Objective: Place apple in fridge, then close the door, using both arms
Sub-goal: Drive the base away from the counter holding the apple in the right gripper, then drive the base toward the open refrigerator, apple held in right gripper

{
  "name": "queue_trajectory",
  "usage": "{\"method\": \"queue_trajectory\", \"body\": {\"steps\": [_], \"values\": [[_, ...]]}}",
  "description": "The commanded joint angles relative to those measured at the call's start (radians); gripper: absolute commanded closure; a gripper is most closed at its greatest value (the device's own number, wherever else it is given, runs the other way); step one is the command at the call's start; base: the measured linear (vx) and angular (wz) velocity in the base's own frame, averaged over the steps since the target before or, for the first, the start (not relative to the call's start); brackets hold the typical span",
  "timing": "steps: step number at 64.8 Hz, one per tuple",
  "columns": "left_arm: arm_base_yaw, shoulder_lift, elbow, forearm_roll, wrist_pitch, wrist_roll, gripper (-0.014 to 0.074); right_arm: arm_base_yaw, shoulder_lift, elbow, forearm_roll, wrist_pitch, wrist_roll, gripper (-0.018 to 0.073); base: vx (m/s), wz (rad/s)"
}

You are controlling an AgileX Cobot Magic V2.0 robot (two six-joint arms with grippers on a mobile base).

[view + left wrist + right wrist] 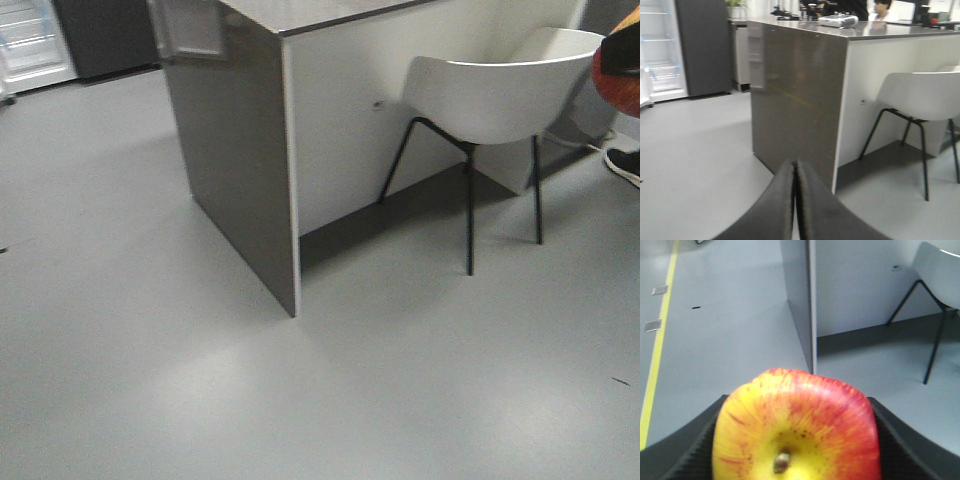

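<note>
The apple (795, 432) is not yet in the fridge (702, 47), which stands open at the far left, well apart from the robot. The left jaws are pressed together on nothing, pointing toward the counter (800, 95), with a white chair (925, 95) to its right. Furthest right, the right jaws clamp the apple by its sides, stalk end toward the camera. It looks firm, light and waxy-slick, and probably bruises under hard squeezing, so a hold across its widest part seems safest.
</note>
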Motion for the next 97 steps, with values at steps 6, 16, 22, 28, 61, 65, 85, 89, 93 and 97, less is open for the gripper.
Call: {"method": "queue_trajectory", "body": {"steps": [6,16,22,28,61,65,85,89,93,97], "values": [[-0.004,-0.014,-0.017,0.000,-0.076,-0.009,0.0603,-0.006,-0.016,-0.027,0.029,-0.067,-0.009,0.0534,0.06,0.45],[-0.004,-0.014,-0.017,0.000,-0.076,-0.009,0.0603,-0.006,-0.016,-0.027,0.029,-0.067,-0.009,0.0534,0.07,0.48],[-0.004,-0.014,-0.017,0.000,-0.076,-0.009,0.0603,-0.006,-0.016,-0.027,0.029,-0.067,-0.009,0.0534,0.08,0.51],[-0.004,-0.014,-0.017,0.000,-0.076,-0.009,0.0603,-0.006,-0.016,-0.027,0.029,-0.067,-0.009,0.0534,0.08,0.53],[-0.004,-0.014,-0.017,0.000,-0.076,-0.009,0.0603,-0.006,-0.016,-0.027,0.029,-0.067,-0.009,0.0534,0.10,0.45],[-0.004,-0.014,-0.017,0.000,-0.076,-0.009,0.0603,-0.006,-0.016,-0.027,0.029,-0.067,-0.009,0.0534,0.11,0.36],[-0.004,-0.014,-0.017,0.000,-0.076,-0.009,0.0603,-0.006,-0.016,-0.027,0.029,-0.067,-0.009,0.0534,0.12,0.25],[-0.004,-0.014,-0.017,0.000,-0.076,-0.009,0.0603,-0.006,-0.016,-0.027,0.029,-0.067,-0.009,0.0534,0.12,0.16],[-0.004,-0.014,-0.017,0.000,-0.076,-0.009,0.0603,-0.006,-0.016,-0.027,0.029,-0.067,-0.009,0.0534,0.13,0.13],[-0.004,-0.014,-0.017,0.000,-0.076,-0.009,0.0603,-0.006,-0.016,-0.027,0.029,-0.066,-0.009,0.0534,0.13,0.12]]}}
